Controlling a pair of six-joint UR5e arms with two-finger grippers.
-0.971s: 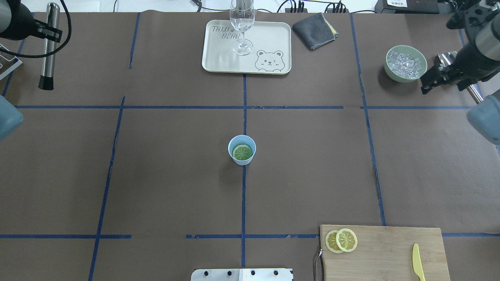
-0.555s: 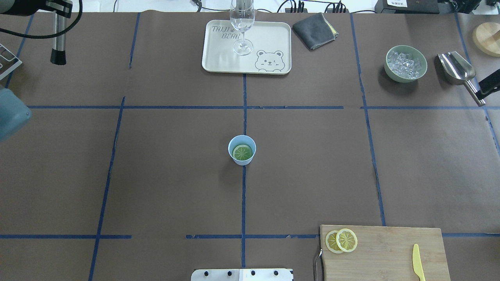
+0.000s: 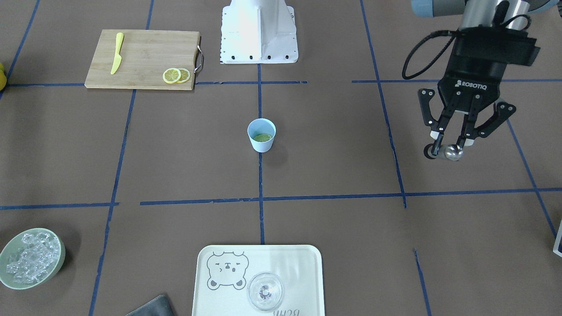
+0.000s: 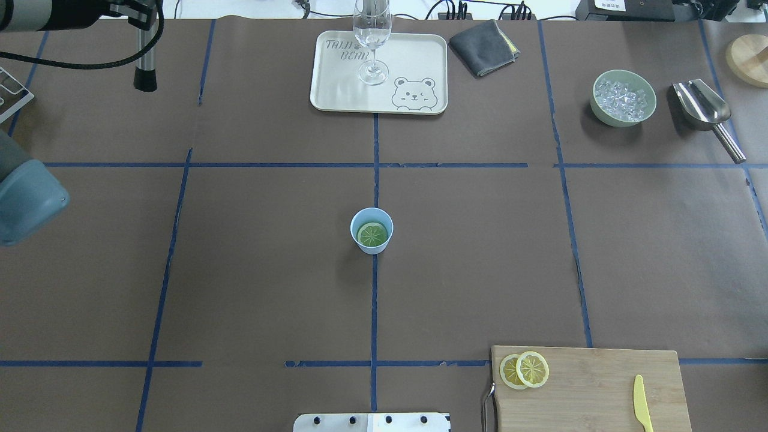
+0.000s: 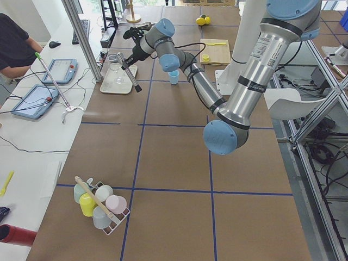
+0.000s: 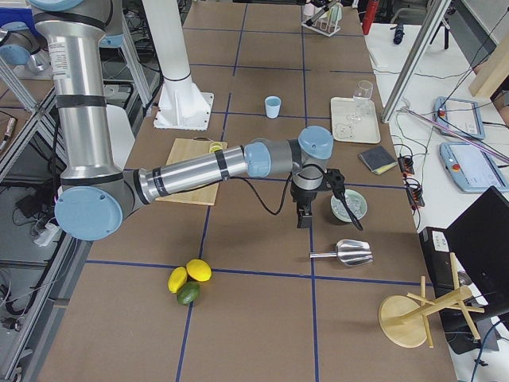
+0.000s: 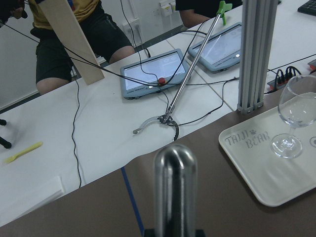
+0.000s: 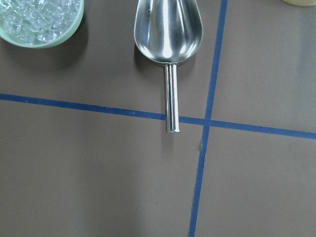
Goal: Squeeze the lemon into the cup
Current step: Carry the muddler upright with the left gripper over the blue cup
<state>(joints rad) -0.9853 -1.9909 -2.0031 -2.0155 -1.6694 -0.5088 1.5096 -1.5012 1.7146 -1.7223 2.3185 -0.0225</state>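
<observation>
Where the L gripper [image 3: 448, 147] hangs over the far-left part of the table [image 4: 258, 282], its fingers are drawn in tight on a steel rod [image 4: 143, 54] w/ a black tip. The rod slants, tip lowest, and the L wrist cam looks along its rounded top end toward the tray. R gripper [image 6: 303, 213] shows only in the right-end view, beside the bowl of ice [image 4: 623, 98]; it's open and holds nothing. Its wrist cam looks straight down on a metal scoop [image 8: 168, 34] lying on the table, handle across a blue tape line, bowl rim at the frame's corner. Both grippers are well apart from the cup [image 4: 372, 230], which stands upright at table centre on the middle tape line. One lemon slice [image 4: 372, 234] lies flat inside it, low down, looking greenish. Two more slices [image 4: 525, 369] overlap on the cutting board [image 4: 594, 390] at the robot's near right, w/ a yellow knife [image 4: 642, 405] at the board's other end. Far side, centre: tray [image 4: 336, 90] w/ a wine glass [image 4: 372, 36] standing on it, grey cloth [image 4: 483, 47] just beside.
</observation>
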